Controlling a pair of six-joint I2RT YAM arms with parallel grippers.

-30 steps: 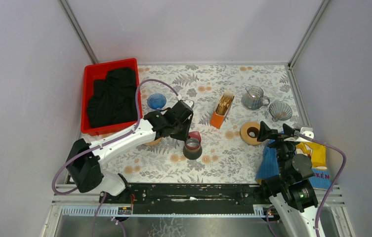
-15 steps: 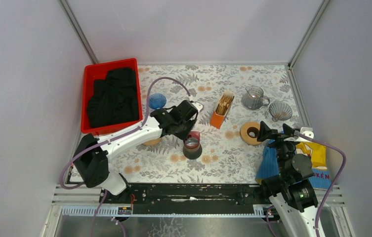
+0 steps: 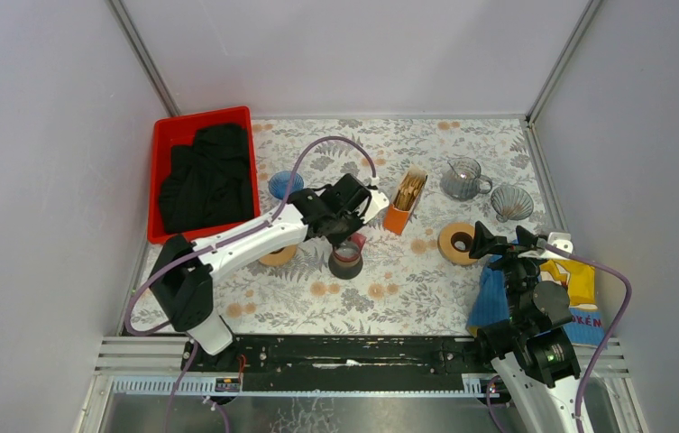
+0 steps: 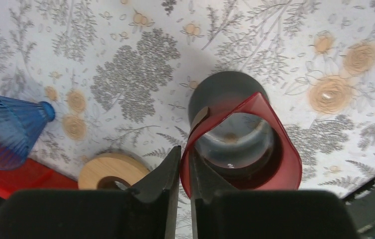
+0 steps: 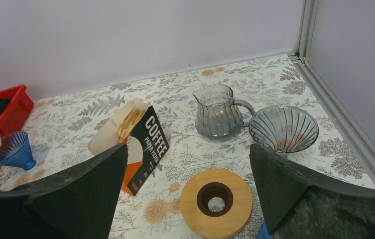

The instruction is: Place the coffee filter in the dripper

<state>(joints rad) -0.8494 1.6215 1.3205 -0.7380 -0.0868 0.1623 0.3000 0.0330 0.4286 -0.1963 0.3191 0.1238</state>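
Observation:
Paper coffee filters stick out of an orange and black box [image 3: 405, 200] [image 5: 138, 144] lying mid-table. A grey ribbed glass dripper [image 3: 510, 202] [image 5: 283, 128] sits far right and a blue ribbed dripper [image 3: 284, 184] [image 4: 6, 129] sits by the red bin. My left gripper [image 3: 352, 238] [image 4: 185, 152] is shut on the red wall of a red-rimmed dark cup [image 3: 347, 259] [image 4: 237, 142] with glass inside. My right gripper [image 3: 502, 240] [image 5: 187, 154] stands wide open above a wooden ring [image 3: 457, 243] [image 5: 216, 201], holding nothing.
A glass jug [image 3: 463, 179] [image 5: 218, 118] stands beside the grey dripper. A second wooden ring [image 3: 274, 256] [image 4: 113, 172] lies left of the cup. The red bin [image 3: 166, 135] holds black cloth. A blue cloth [image 3: 489, 298] and a yellow bag [image 3: 574, 280] lie near the right arm.
My left arm has moved slightly toward the back of the table and its jaws have closed on the cup's red wall. The cup has shifted slightly. The right arm has not moved.

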